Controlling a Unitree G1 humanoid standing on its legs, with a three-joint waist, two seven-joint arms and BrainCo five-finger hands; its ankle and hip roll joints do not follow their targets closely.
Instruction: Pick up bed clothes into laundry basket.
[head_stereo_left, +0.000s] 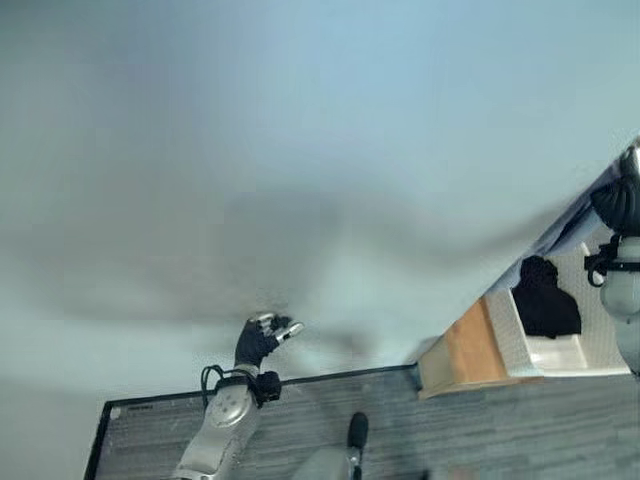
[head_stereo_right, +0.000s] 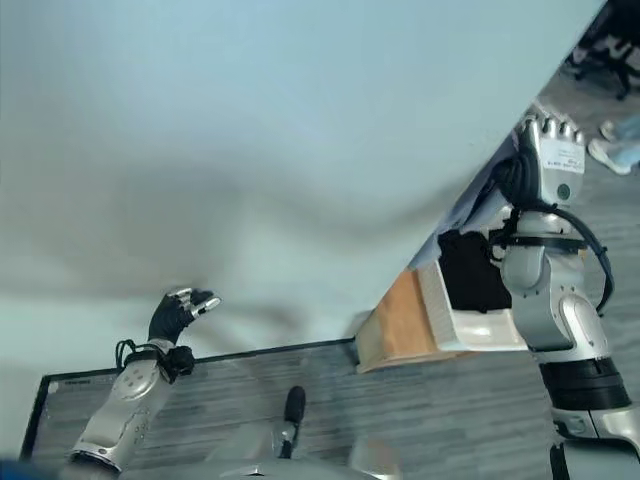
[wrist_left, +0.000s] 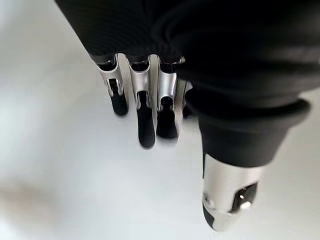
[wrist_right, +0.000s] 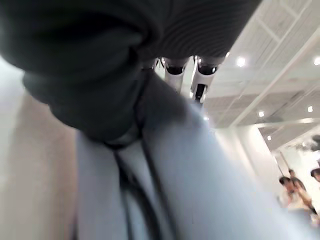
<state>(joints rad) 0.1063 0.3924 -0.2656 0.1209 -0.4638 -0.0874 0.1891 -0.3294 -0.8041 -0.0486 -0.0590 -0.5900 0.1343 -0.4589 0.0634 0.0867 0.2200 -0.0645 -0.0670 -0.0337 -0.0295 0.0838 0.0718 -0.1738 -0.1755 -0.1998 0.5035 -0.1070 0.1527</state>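
A smooth, bare white surface fills much of the view. Its right edge runs along a slanted line. My right hand (head_stereo_right: 549, 152) is up past that edge, and in the right wrist view a blue-grey cloth hangs from it. My left hand (head_stereo_left: 263, 340) is held up near the surface's near edge with spread fingers (wrist_left: 145, 120), holding nothing. A white laundry basket (head_stereo_left: 575, 352) stands at the right with a black garment (head_stereo_left: 545, 297) inside it.
A brown corner (head_stereo_left: 470, 355) juts out beside the basket. Grey plank floor (head_stereo_right: 450, 410) lies along the white surface's near side. A person's shoes (head_stereo_right: 618, 140) and a chair base show far right. People stand far off (wrist_right: 295, 192).
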